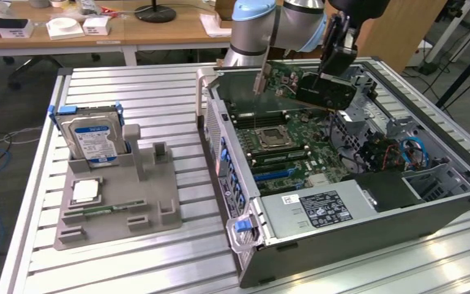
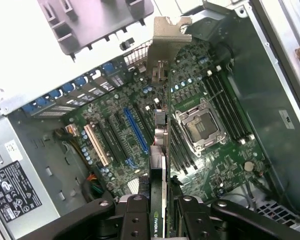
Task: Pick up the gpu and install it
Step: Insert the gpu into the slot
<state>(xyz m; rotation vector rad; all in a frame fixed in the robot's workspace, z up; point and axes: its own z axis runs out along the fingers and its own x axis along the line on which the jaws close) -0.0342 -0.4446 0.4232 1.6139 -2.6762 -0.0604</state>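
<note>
- The gripper point(image 1: 330, 72) is clamped on the gpu point(image 1: 300, 86), its fingers point(image 2: 140, 217) pressed against both faces of the card's upper long edge.
- The gpu hangs in the air above the open case point(image 1: 431, 190), over the motherboard point(image 1: 288, 150), tilted, touching nothing but the gripper.
- In the wrist view the gpu point(image 2: 160, 150) runs edge-on away from the gripper, its silver bracket point(image 2: 166, 47) at the far end, near the case's rear wall.
- Below it lie the blue slot point(image 2: 136, 131) and the CPU socket point(image 2: 202, 127).
- Left of the case in the exterior view, a grey tray point(image 1: 157, 202) holds a hard drive point(image 1: 92, 139).
</note>
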